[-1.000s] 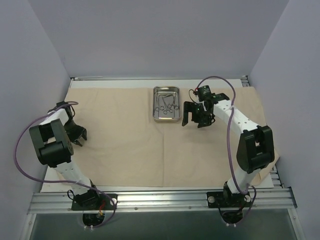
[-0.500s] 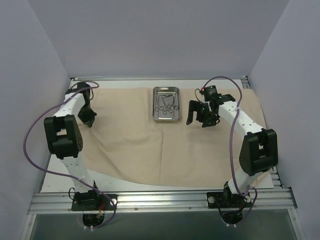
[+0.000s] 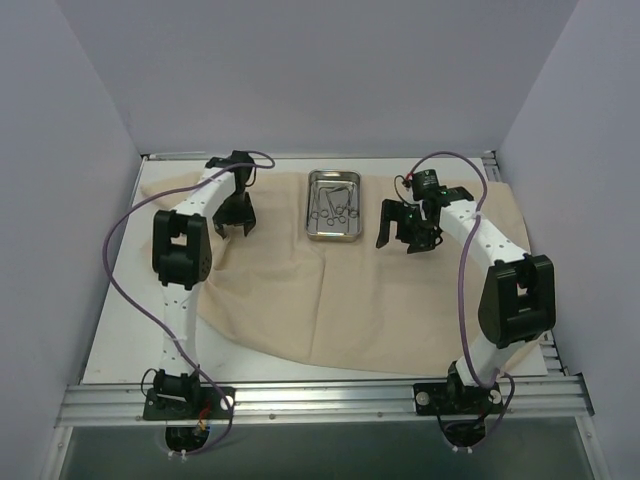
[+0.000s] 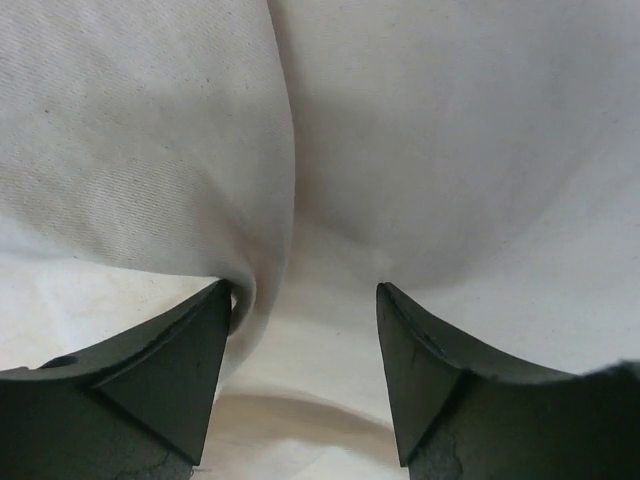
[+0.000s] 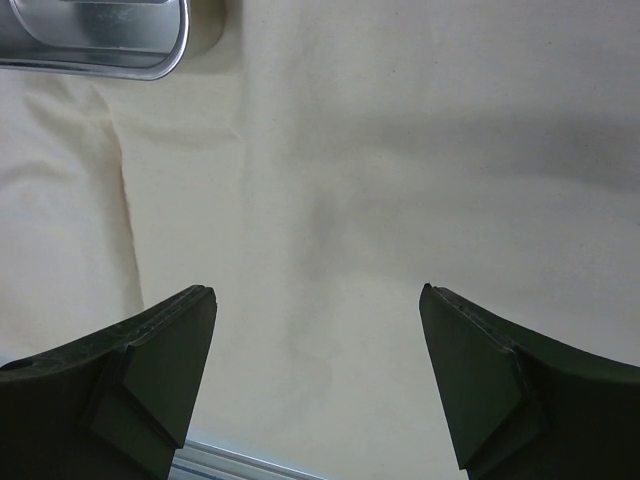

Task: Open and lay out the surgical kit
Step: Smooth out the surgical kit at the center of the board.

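Observation:
The beige cloth wrap lies spread on the table, its left side pulled in and bunched. The steel tray stands on it at the far middle, with the silver forceps inside. My left gripper is low over the cloth, left of the tray. In the left wrist view the gripper has its jaws apart, with a raised fold of cloth against the left finger. My right gripper hangs open and empty just right of the tray. In the right wrist view the gripper is over flat cloth, with the tray's corner at top left.
Bare white table shows at the left where the cloth has drawn away. A metal rail runs along the near edge. Grey walls close in the left, right and back. The table's edge shows in the right wrist view.
My left arm swung from the left edge of the table towards the tray, and the cloth's left side was dragged inward with it. My right gripper shifted slightly.

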Motion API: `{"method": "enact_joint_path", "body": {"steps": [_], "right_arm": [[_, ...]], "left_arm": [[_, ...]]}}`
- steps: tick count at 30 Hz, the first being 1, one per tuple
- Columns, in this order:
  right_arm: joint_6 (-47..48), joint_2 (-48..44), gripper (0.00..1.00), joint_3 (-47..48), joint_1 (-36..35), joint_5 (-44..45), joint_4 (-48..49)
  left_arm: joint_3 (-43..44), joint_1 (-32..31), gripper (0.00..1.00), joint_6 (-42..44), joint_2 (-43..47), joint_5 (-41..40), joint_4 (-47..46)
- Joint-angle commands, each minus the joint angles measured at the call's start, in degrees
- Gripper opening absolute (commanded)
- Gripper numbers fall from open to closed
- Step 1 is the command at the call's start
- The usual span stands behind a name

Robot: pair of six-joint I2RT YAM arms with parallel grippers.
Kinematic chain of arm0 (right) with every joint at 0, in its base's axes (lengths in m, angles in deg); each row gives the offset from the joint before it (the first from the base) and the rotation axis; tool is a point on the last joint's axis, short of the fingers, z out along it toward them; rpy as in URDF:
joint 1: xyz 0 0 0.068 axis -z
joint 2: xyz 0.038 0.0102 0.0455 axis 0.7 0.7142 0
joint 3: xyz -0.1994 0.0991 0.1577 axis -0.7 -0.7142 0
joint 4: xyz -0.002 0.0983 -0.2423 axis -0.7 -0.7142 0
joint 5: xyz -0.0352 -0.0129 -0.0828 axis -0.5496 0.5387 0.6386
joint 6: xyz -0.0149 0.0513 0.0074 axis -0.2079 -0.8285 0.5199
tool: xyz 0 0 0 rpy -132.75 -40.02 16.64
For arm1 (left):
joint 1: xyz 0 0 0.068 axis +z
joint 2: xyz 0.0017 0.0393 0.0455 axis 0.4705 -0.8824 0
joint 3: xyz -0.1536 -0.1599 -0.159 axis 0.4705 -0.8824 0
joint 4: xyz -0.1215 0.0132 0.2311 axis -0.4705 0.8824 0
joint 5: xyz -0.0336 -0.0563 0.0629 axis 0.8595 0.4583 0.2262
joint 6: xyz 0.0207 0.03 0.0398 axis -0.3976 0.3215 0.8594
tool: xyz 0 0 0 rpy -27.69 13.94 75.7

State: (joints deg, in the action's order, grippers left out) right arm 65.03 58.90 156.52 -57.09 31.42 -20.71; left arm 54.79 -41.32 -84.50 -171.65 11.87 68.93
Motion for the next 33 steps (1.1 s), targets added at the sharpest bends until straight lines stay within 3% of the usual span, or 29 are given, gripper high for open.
{"method": "enact_joint_path", "body": {"steps": [1,6,12,13,16,17,19,20,29,32,33], "right_arm": [[1.1,0.1,0.86,0.2,0.5,-0.4,-1.0],[1.3,0.4,0.86,-0.3,0.9,-0.4,-0.8],[1.9,1.3,0.86,0.4,2.3,-0.5,-1.4],[2.0,1.4,0.86,0.7,2.5,-0.7,-1.5],[2.2,1.9,0.86,1.1,2.5,-0.9,-1.8],[2.2,2.2,0.86,1.4,2.5,-1.0,-1.8],[2.2,2.4,0.86,1.7,2.5,-1.0,-1.8],[2.2,2.7,0.86,2.0,2.5,-1.1,-1.9],[2.3,3.0,0.86,1.4,2.5,-1.6,-1.2],[2.1,3.2,0.86,1.5,2.4,-1.9,-1.0],[2.1,3.2,0.86,1.5,2.3,-1.9,-0.9]], "left_arm": [[-1.7,3.6,0.69,6.1,9.6,0.9,-1.1],[-1.5,7.4,0.75,9.8,17.8,1.2,-1.8],[0.5,19.6,0.73,6.6,15.4,5.2,2.1],[0.6,20.4,0.55,6.7,15.1,6.1,1.3],[-0.5,22.0,0.37,7.7,13.1,9.3,-1.0],[-0.1,22.3,0.19,7.5,12.0,10.0,-0.7],[0.3,22.3,0.05,7.1,9.2,10.9,-0.4],[-0.4,22.2,0.02,7.0,8.5,11.7,-1.0],[-14.6,24.9,0.02,3.6,6.4,19.4,-11.0],[-15.9,25.8,0.02,0.5,4.1,17.3,-8.2],[-16.2,25.8,0.02,-0.5,3.8,13.0,-4.8]]}}
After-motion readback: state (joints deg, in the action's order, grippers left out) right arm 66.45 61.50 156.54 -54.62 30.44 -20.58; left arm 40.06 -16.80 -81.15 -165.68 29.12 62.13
